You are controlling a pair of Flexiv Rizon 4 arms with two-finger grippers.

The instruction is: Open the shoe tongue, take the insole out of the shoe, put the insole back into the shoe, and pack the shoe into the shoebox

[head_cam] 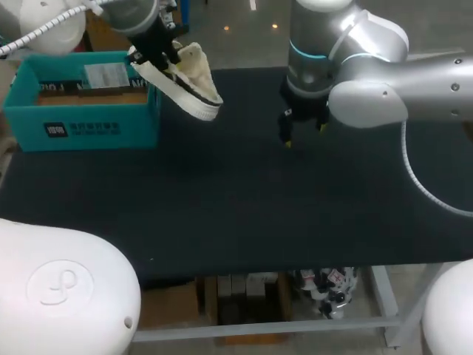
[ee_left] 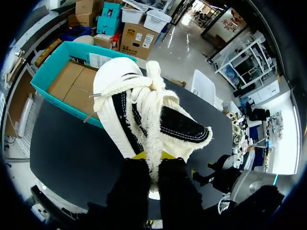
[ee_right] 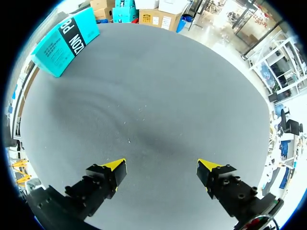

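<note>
A white shoe point(head_cam: 188, 81) with black trim and fleecy lining hangs in the air at the back left, just right of the teal shoebox point(head_cam: 81, 103). My left gripper point(head_cam: 159, 53) is shut on it from above. In the left wrist view the shoe point(ee_left: 148, 115) fills the space ahead of the gripper point(ee_left: 152, 160), whose fingers pinch its fleecy edge; the open shoebox point(ee_left: 72, 79) lies beyond it, showing a brown inside. My right gripper point(head_cam: 301, 132) hovers open over the bare mat near the middle back; in its own view the gripper point(ee_right: 162, 168) has nothing between its fingers.
The black mat point(head_cam: 244, 214) covers the table. The shoebox point(ee_right: 64, 40) shows far ahead of the right gripper, near the table's corner. The table's front edge runs across the lower head view.
</note>
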